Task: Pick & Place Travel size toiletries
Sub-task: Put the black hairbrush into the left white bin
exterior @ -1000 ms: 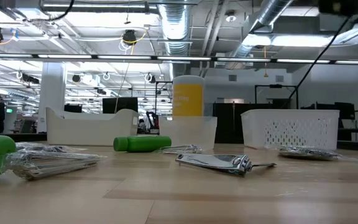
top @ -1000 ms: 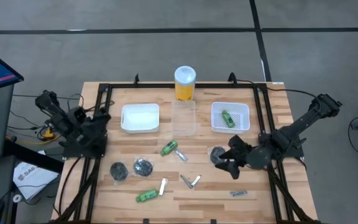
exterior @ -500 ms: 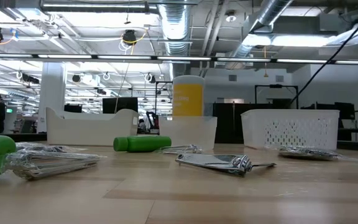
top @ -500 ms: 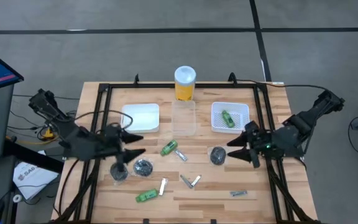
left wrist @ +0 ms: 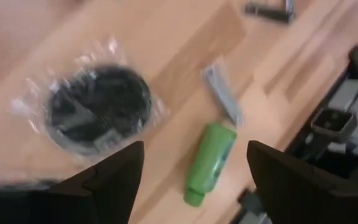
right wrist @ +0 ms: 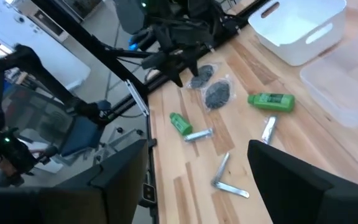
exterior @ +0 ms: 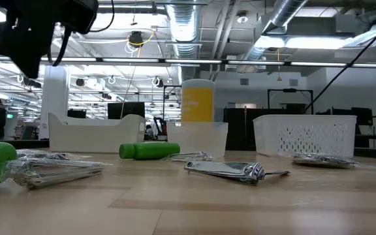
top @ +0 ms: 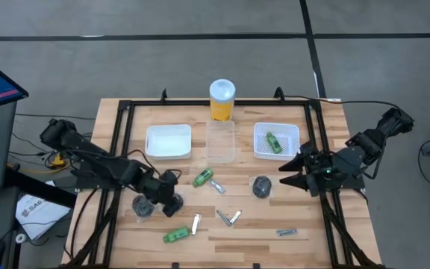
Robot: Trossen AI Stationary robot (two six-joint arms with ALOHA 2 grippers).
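Note:
The toiletries lie scattered on the wooden table (top: pixel 312 224). A dark pot in clear wrap (left wrist: pixel 98 109) lies right under my left gripper (top: pixel 170 194), which is open, points steeply down and touches nothing. A green bottle (left wrist: pixel 209 163) and a silvery tube (left wrist: pixel 222 93) lie next to that pot. A second pot (top: pixel 142 208) lies to its left, a third (top: pixel 261 187) at centre right. Another green bottle (top: pixel 204 178) lies mid-table, and one (top: pixel 272 142) lies in the white basket (top: pixel 293 149). My right gripper (top: pixel 288 173) hangs open above the table, right of the third pot.
A white tray (top: pixel 168 141), a clear tray (top: pixel 220 142) and a tall yellow cylinder (top: pixel 222 99) stand along the far side. Metal clippers (top: pixel 228 218) and a small wrapped item (top: pixel 287 232) lie near the front. Black frame rails (top: pixel 118 164) border the table on both sides.
My left arm has swung from the table's left edge out over the table, and its gripper has tipped down above the wrapped dark pot. My right gripper has drawn back and up from the pot at centre right, toward the table's right edge. The pot stays on the table.

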